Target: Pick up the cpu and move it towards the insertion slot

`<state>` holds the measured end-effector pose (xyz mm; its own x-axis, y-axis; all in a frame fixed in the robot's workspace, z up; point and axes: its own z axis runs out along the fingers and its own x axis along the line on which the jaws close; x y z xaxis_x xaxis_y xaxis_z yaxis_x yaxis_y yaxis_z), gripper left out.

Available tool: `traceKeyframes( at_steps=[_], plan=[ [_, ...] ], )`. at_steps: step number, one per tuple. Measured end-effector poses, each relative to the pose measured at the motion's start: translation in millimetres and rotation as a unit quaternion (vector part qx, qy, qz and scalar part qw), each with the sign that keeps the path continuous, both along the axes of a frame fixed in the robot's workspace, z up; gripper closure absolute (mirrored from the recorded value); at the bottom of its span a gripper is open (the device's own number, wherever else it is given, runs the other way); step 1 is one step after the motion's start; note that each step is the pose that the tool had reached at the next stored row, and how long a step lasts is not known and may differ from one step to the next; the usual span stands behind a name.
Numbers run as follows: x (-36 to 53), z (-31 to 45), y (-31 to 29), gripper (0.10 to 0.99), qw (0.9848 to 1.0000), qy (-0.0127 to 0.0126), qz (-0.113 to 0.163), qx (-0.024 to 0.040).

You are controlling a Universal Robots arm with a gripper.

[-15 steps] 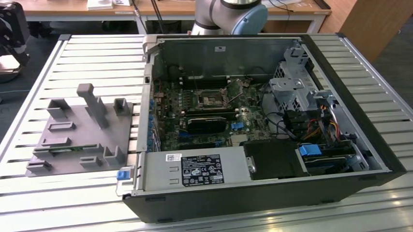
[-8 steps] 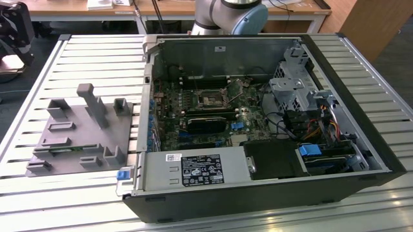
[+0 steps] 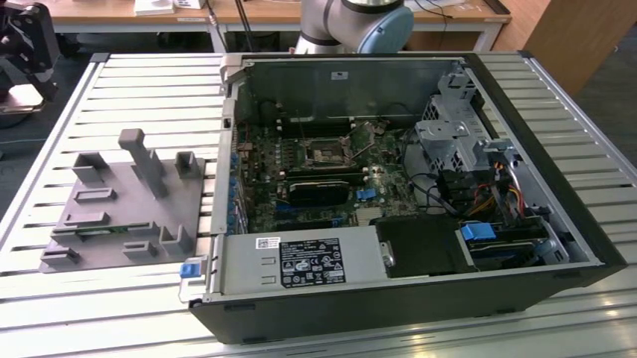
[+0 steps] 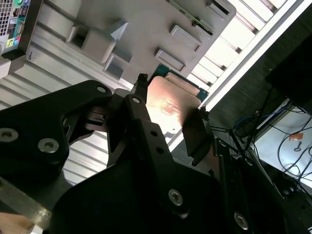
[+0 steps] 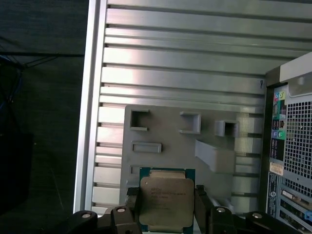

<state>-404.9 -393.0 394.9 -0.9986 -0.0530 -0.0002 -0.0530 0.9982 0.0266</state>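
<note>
Exterior view gives the whole scene: a wide ribbed metal table (image 3: 130,82) carries an open computer case (image 3: 398,298) that lies on its side. Behind the case, at the far edge of the table, stands the base part of the robot arm (image 3: 359,22). Just beside the case, on the exterior view's left, a grey fixture plate (image 3: 119,216) with several raised blocks lies on the table. Inside the case the motherboard (image 3: 298,171) is exposed, and near its middle sits the insertion slot (image 3: 326,154), a dark square socket with a shiny frame; nothing is in it.

The cpu (image 5: 165,200) is outside the case, well apart from the slot. In both wrist views it is between the two black fingers (image 5: 201,204) of the tool (image 5: 167,207), its silvery top turned to the cameras and its green rim showing at the edge. In the first wrist view the fixture plate and the table lie behind the cpu, and the port panel of the case is off to one side.

In the second wrist view the tool (image 4: 168,114) is closed on two opposite edges of the cpu (image 4: 170,105), only as wide as the chip itself.
</note>
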Motion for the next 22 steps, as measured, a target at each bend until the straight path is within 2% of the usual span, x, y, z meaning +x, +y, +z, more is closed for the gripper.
traceKeyframes(
  at_steps=[22],
  plan=[
    [14.2, 0.1, 0.0, 0.545, 1.0000, 0.0002, 0.000, 0.0000]
  ],
)
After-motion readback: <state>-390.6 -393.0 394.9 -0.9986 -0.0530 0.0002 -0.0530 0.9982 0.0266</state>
